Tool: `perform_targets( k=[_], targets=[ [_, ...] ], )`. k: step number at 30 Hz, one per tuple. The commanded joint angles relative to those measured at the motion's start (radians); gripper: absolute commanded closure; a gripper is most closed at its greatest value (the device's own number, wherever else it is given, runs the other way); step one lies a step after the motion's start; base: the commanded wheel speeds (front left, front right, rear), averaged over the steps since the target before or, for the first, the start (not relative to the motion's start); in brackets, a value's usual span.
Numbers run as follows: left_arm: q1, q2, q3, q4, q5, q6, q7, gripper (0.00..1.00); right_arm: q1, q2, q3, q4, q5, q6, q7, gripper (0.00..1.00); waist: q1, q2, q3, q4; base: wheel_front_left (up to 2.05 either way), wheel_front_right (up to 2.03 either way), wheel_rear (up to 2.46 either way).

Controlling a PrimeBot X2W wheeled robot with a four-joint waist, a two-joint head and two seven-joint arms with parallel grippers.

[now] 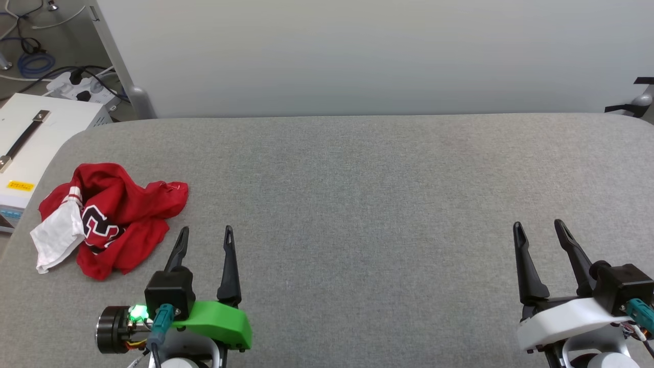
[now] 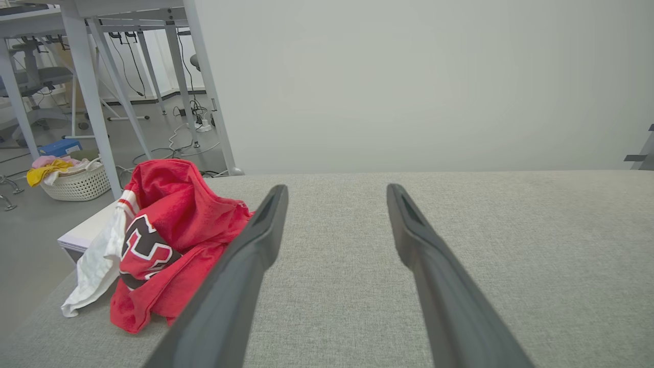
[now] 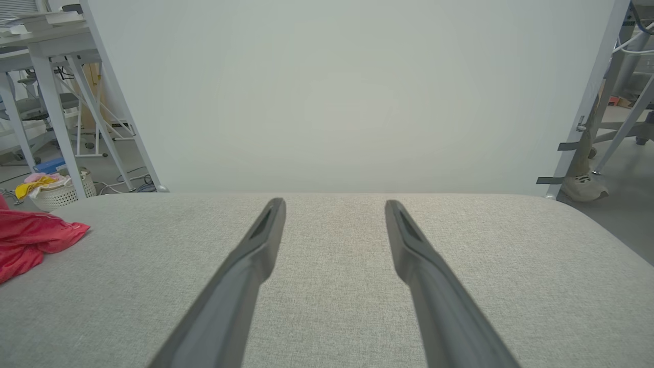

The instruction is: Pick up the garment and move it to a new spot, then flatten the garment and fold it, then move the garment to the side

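Table [image 1: 357,204]: grey cloth surface, spanning the head view.
Garment [image 1: 122,214]: crumpled red-and-white heap at the table's 9 o'clock edge, at 10 o'clock from the left gripper and near it.
Left gripper [image 1: 206,230]: at 7 o'clock, fingers spread wide, holding nothing.
Right gripper [image 1: 538,224]: at 4 o'clock, fingers spread wide, holding nothing.

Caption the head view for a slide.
Crumpled garment lies near the left edge of the grey table; left gripper and right gripper open and empty.

garment [image 1: 130,212] print: black white-outlined characters, 9 o'clock in the head view, crumpled over, no whole word readable
yellow sticker [image 1: 20,185]: on white box [image 1: 51,128], 9 o'clock, too small to read
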Motion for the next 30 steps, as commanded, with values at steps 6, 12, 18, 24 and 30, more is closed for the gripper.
perform_targets(
  k=[6,12,18,24,30],
  targets=[
    [0.008,-0.002,-0.01,-0.001,-0.011,0.017,-0.023,0.0,0.025,0.0,-0.004,-0.009,0.02,0.0,-0.021,0.0,0.0,0.0,-0.002,0.002,0.0,0.0,0.0],
    [0.011,-0.002,-0.018,0.001,-0.013,0.021,-0.035,0.0,0.031,0.0,-0.005,-0.011,0.032,0.0,-0.033,0.0,0.0,0.0,-0.005,0.003,0.0,0.0,0.0],
    [0.015,-0.003,-0.027,0.001,-0.013,0.022,-0.048,0.0,0.039,0.0,0.001,-0.015,0.041,0.0,-0.045,0.0,0.0,0.0,-0.007,0.004,0.0,0.0,0.0],
    [0.017,-0.003,-0.037,0.002,-0.015,0.02,-0.06,0.0,0.047,0.0,0.004,-0.018,0.047,0.0,-0.058,0.0,0.0,0.0,-0.009,0.006,0.0,0.0,0.0],
    [0.021,-0.003,-0.044,0.001,-0.021,0.017,-0.072,0.0,0.054,0.0,0.006,-0.021,0.055,-0.001,-0.07,0.0,0.0,0.0,-0.01,0.006,0.0,0.0,0.0]
  ],
)
